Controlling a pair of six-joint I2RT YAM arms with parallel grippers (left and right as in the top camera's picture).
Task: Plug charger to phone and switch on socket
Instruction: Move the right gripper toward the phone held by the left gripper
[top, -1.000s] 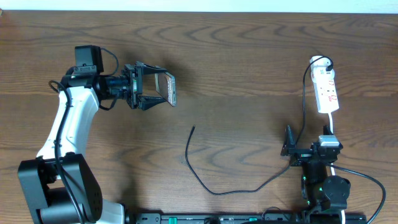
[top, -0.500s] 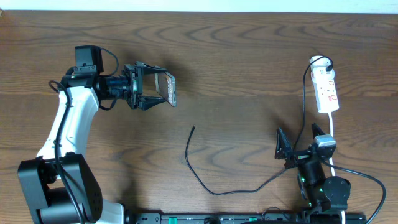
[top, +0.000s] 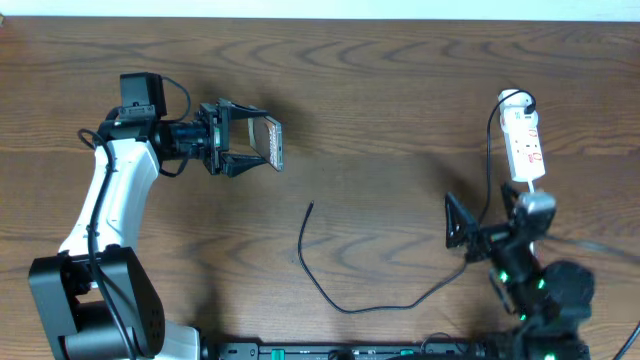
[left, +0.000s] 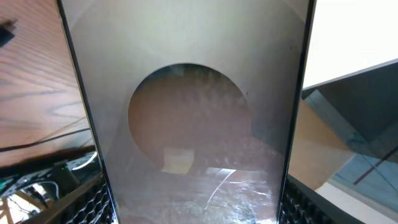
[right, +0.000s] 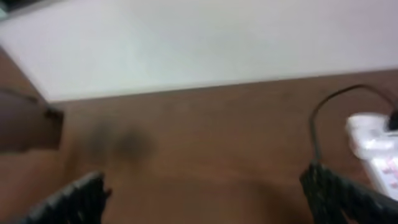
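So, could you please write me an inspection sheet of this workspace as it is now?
Surface: brown wooden table, bare wood between the things.
Job's things: phone held at the left; charger lies loose on the table, its plug tip free and apart from the phone; socket flat at the far right, switch state too small to tell.
Clutter: nothing seen.
Grippers: left gripper shut on the phone; right gripper open and empty.
Cables: white cord leaves the socket's near end; black wire loops on the left arm.
Surroundings: pale wall beyond the table's far edge.
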